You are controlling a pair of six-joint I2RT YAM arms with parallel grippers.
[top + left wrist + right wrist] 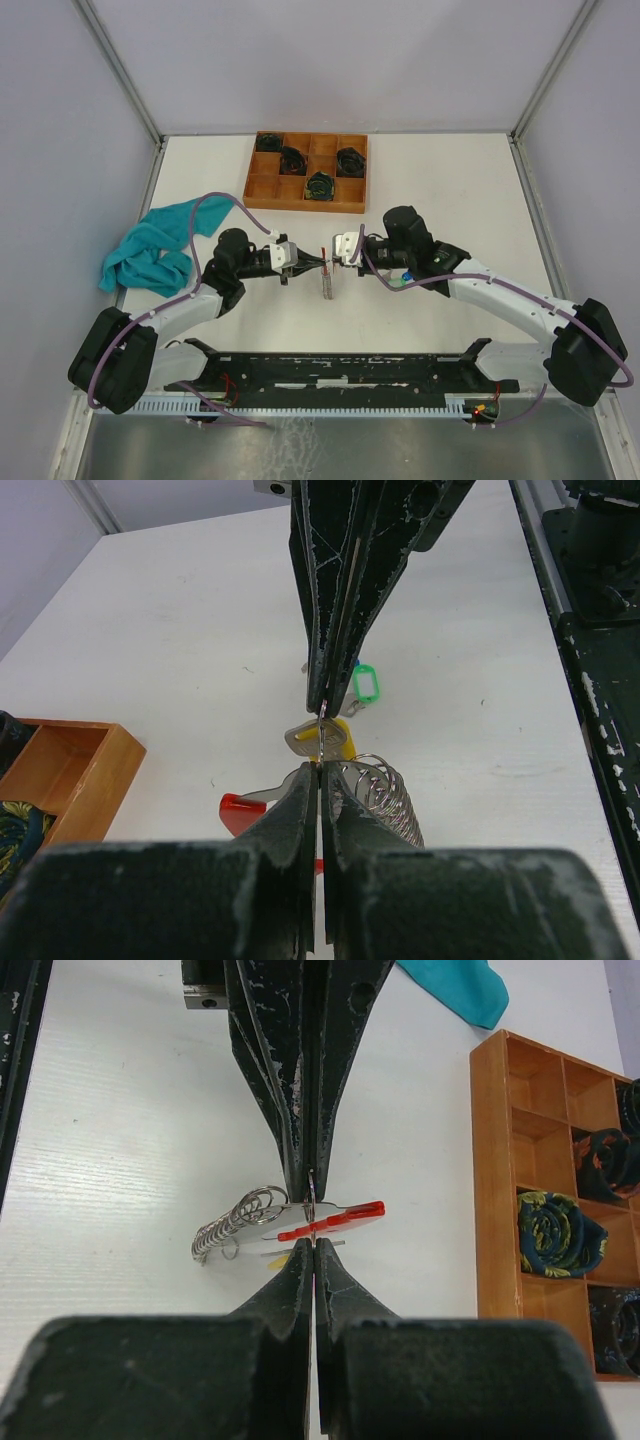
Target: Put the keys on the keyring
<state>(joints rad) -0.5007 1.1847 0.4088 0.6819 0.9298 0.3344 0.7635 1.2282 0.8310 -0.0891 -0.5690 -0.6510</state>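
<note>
i see the red-tagged key [345, 1218] hanging in the air over mid-table, its long axis running from near edge to far edge, red end toward the far edge. a yellow-tagged key [335, 738] hangs beside it, heading unclear. a coil of rings [385, 790] crowds the near-edge end. above them the left gripper [308, 260] and right gripper [332, 254] reach in level, tip to tip, each pinched tight on a thin keyring [312, 1195]. a wooden tray [300, 205] sits at the far edge.
</note>
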